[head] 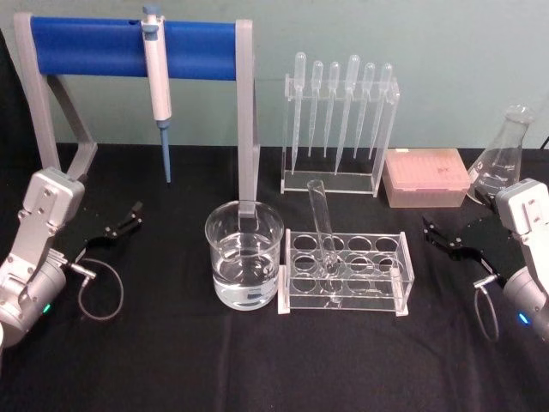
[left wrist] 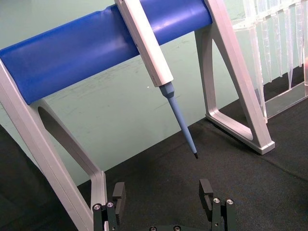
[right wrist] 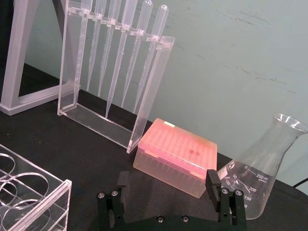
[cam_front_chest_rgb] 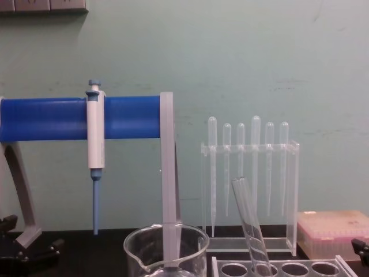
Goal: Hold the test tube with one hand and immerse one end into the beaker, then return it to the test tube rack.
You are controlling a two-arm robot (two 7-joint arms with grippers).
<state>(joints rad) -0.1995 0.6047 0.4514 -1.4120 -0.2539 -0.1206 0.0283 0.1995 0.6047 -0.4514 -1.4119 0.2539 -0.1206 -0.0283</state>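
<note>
Tube [head: 323,225] leaning in the rack [head: 403,257], beaker [head: 244,257] sitting just left of it, left gripper [head: 132,217] and right gripper [head: 431,233] resting out at either side, both gaping open.

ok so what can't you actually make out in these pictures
- chest view: lower part of the beaker, cut off by the bottom edge
- chest view: lower end of the test tube, same edge
- right wrist view: most of the test tube rack, cut by the frame edge
- right wrist view: part of the conical flask base, behind a finger of the right tool
- left wrist view: top of the pipettor, cut by the frame edge
</note>
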